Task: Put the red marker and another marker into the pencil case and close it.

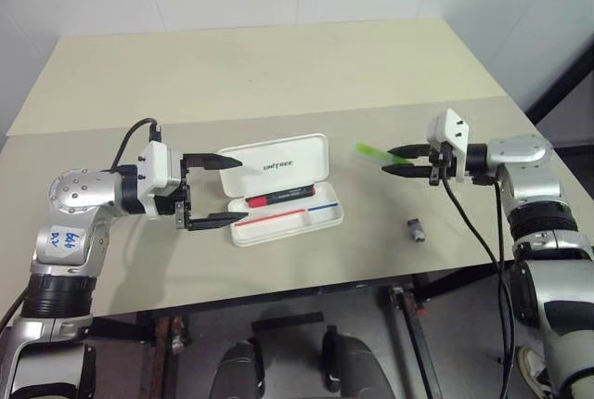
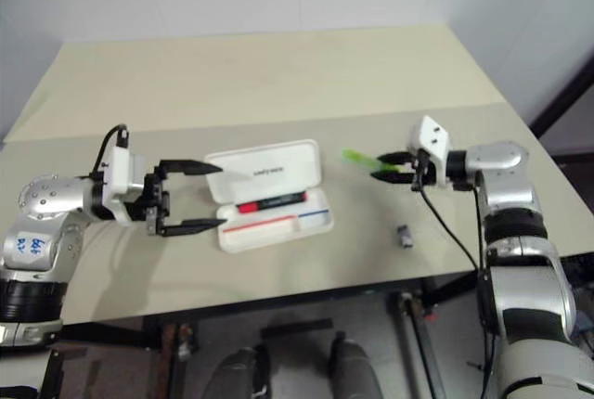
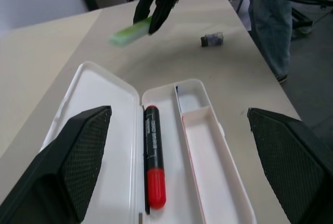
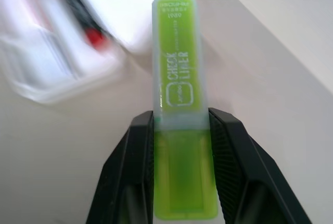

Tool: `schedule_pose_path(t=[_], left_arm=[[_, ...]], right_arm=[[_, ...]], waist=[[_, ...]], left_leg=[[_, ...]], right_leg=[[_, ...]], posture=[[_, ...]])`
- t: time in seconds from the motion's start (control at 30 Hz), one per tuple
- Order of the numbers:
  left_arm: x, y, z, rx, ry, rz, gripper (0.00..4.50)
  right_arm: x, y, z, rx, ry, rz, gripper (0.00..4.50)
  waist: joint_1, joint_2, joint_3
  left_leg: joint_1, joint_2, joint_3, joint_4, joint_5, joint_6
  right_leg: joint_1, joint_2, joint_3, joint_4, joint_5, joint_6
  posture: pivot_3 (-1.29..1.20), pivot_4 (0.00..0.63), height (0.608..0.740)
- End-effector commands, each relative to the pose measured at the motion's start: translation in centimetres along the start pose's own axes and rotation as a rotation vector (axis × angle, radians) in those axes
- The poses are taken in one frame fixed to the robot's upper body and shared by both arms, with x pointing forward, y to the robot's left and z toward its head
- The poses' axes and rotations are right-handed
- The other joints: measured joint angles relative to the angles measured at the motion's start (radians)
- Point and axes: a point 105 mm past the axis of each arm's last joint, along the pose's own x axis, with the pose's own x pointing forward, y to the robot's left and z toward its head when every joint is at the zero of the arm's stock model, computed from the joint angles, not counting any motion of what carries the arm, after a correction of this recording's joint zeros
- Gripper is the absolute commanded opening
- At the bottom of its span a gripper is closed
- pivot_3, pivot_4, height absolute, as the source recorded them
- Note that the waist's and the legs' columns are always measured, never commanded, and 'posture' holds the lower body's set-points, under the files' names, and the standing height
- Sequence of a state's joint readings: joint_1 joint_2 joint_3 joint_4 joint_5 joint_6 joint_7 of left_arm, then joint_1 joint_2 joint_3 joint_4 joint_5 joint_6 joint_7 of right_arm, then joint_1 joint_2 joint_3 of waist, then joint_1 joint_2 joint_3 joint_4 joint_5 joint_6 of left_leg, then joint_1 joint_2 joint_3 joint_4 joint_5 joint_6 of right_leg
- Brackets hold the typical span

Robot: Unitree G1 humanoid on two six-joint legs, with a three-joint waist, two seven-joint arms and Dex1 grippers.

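The white pencil case [image 1: 278, 166] lies open on the table, lid hinged back. Inside its tray rests the red marker [image 1: 276, 199], black barrel with a red cap; the left wrist view shows this red marker [image 3: 154, 156] beside the hinge. My left gripper [image 1: 215, 191] stands open at the case's left end, one finger at the lid and one at the tray. My right gripper [image 1: 401, 160] is shut on the bright green marker [image 1: 371, 151], held above the table to the right of the case. Up close the green marker [image 4: 179, 99] sticks out past the fingers [image 4: 136, 153].
A small grey stubby cylinder [image 1: 417, 229] lies on the table near the front edge, right of the case. The table's far half is bare. A person's legs [image 3: 270, 21] stand beyond the table's edge in the left wrist view.
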State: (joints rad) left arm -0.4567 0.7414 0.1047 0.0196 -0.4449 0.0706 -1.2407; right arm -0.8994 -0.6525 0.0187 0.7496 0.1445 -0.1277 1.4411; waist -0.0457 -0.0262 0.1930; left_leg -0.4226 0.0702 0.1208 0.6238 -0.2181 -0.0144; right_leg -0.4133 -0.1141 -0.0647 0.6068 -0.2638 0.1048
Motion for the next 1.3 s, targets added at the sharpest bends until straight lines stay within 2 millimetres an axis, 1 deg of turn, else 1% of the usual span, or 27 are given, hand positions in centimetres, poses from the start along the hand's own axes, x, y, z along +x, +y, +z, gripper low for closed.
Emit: schedule_pose_path(t=[0.03, 0.1, 0.13, 0.2, 0.27, 0.37, 0.4, 0.43, 0.5, 0.7, 0.87, 1.0, 1.2, 1.23, 1.3], left_arm=[[-0.9, 0.2, 0.1, 0.010, -0.004, 0.039, 4.50], [-1.0, 0.1, -0.2, 0.007, 0.001, 0.049, 4.50], [-1.1, 0.0, -0.4, 0.004, 0.003, 0.058, 4.50], [-1.2, -0.1, -0.6, 0.003, 0.007, 0.069, 4.50], [-1.2, -0.2, -0.7, 0.004, 0.009, 0.074, 4.50], [-1.7, -0.4, -0.8, 0.002, 0.020, 0.093, 4.50], [-1.8, -0.4, -0.8, 0.002, 0.023, 0.097, 4.50], [-2.2, -0.4, -0.9, -0.001, 0.031, 0.108, 4.50], [-2.7, -0.5, -1.0, -0.003, 0.045, 0.124, 4.50], [-3.4, -1.0, -1.0, -0.010, 0.063, 0.149, 4.50], [-3.7, -1.2, -1.0, -0.014, 0.069, 0.170, 4.50], [-3.7, -1.4, -0.9, -0.013, 0.070, 0.182, 4.50], [-3.9, -1.3, -0.9, -0.013, 0.076, 0.200, 4.50], [-3.9, -1.3, -0.9, -0.013, 0.076, 0.201, 4.50], [-3.9, -1.3, -0.9, -0.012, 0.076, 0.203, 4.50]], right_arm=[[1.2, 3.1, 3.8, -0.065, -0.087, 0.165, 1.10], [2.5, 4.6, 4.7, -0.067, -0.101, 0.219, 1.10], [3.9, 5.4, 5.1, -0.069, -0.100, 0.245, 1.10], [5.6, 6.6, 5.4, -0.078, -0.085, 0.280, 1.10], [6.5, 7.2, 5.5, -0.087, -0.070, 0.298, 1.10], [8.6, 7.9, 5.9, -0.121, -0.073, 0.316, 1.10], [9.0, 8.0, 5.9, -0.136, -0.070, 0.322, 1.10], [10.0, 8.4, 5.9, -0.171, -0.059, 0.340, 1.10], [11.4, 8.8, 5.9, -0.217, -0.043, 0.368, 1.10], [12.9, 8.9, 5.0, -0.324, 0.008, 0.418, 1.10], [14.0, 8.9, 5.1, -0.355, 0.001, 0.430, 1.10], [14.6, 8.9, 4.8, -0.349, 0.009, 0.441, 1.10], [15.1, 9.0, 5.2, -0.307, -0.007, 0.450, 1.10], [15.1, 9.1, 5.1, -0.288, -0.001, 0.463, 1.45], [15.3, 9.1, 5.6, -0.339, -0.031, 0.449, 2.19]], waist=[[0.005, 0.000, 0.000], [0.008, 0.000, 0.000], [0.008, 0.000, 0.000], [0.008, 0.000, 0.000], [0.010, 0.000, 0.000], [0.018, 0.000, 0.000], [0.018, 0.000, 0.000], [0.019, 0.000, 0.000], [0.015, 0.000, 0.000], [0.015, 0.000, 0.000], [0.015, 0.000, 0.000], [0.014, 0.000, 0.000], [0.015, 0.000, 0.000], [0.015, -0.001, 0.000], [0.015, -0.001, 0.000]], left_leg=[[0.000, 0.000, 0.000, 0.001, -0.001, 0.000], [-0.001, 0.002, 0.002, 0.004, -0.003, 0.001], [-0.001, 0.002, 0.003, 0.005, -0.005, 0.002], [0.000, 0.002, 0.003, 0.007, -0.008, 0.005], [0.000, 0.003, 0.003, 0.006, -0.008, 0.004], [0.000, 0.003, 0.003, 0.006, -0.009, 0.001], [0.000, 0.003, 0.003, 0.006, -0.009, 0.002], [-0.001, 0.003, 0.003, 0.006, -0.009, 0.002], [-0.001, 0.003, 0.004, 0.006, -0.009, 0.003], [-0.001, 0.005, 0.008, 0.005, -0.009, 0.002], [-0.001, 0.007, 0.011, 0.006, -0.010, 0.000], [-0.001, 0.008, 0.012, 0.006, -0.010, -0.001], [-0.001, 0.010, 0.015, 0.006, -0.011, -0.003], [-0.001, 0.010, 0.016, 0.006, -0.011, -0.003], [-0.001, 0.011, 0.017, 0.006, -0.011, -0.003]], right_leg=[[0.000, 0.000, 0.000, 0.000, -0.001, 0.000], [-0.001, 0.000, -0.001, 0.001, -0.001, 0.000], [-0.001, 0.000, -0.001, 0.001, -0.001, 0.000], [-0.001, 0.000, -0.001, -0.001, -0.001, -0.001], [-0.002, 0.000, -0.002, 0.000, -0.001, -0.002], [-0.003, 0.000, -0.002, 0.001, -0.002, -0.003], [-0.003, 0.000, -0.003, 0.001, -0.002, -0.003], [-0.003, -0.001, -0.002, 0.001, -0.002, -0.003], [-0.004, 0.000, -0.003, 0.001, -0.002, -0.004], [-0.006, 0.000, -0.006, 0.004, -0.003, -0.004], [-0.006, 0.001, -0.007, 0.004, -0.003, -0.004], [-0.007, 0.002, -0.007, 0.005, -0.003, -0.004], [-0.011, 0.002, -0.007, 0.007, -0.004, -0.007], [-0.012, 0.002, -0.007, 0.008, -0.004, -0.007], [-0.013, 0.003, -0.007, 0.011, -0.005, -0.009]], posture=[[0.00, 0.150, 0.740], [0.00, 0.150, 0.740], [0.00, 0.150, 0.740], [0.00, 0.150, 0.740], [0.00, 0.150, 0.740], [0.00, 0.150, 0.740], [0.00, 0.150, 0.740], [0.00, 0.150, 0.740], [0.00, 0.150, 0.740], [0.00, 0.150, 0.740], [0.00, 0.150, 0.740], [0.00, 0.150, 0.740], [0.00, 0.150, 0.740], [0.00, 0.150, 0.740], [0.00, 0.150, 0.740]])
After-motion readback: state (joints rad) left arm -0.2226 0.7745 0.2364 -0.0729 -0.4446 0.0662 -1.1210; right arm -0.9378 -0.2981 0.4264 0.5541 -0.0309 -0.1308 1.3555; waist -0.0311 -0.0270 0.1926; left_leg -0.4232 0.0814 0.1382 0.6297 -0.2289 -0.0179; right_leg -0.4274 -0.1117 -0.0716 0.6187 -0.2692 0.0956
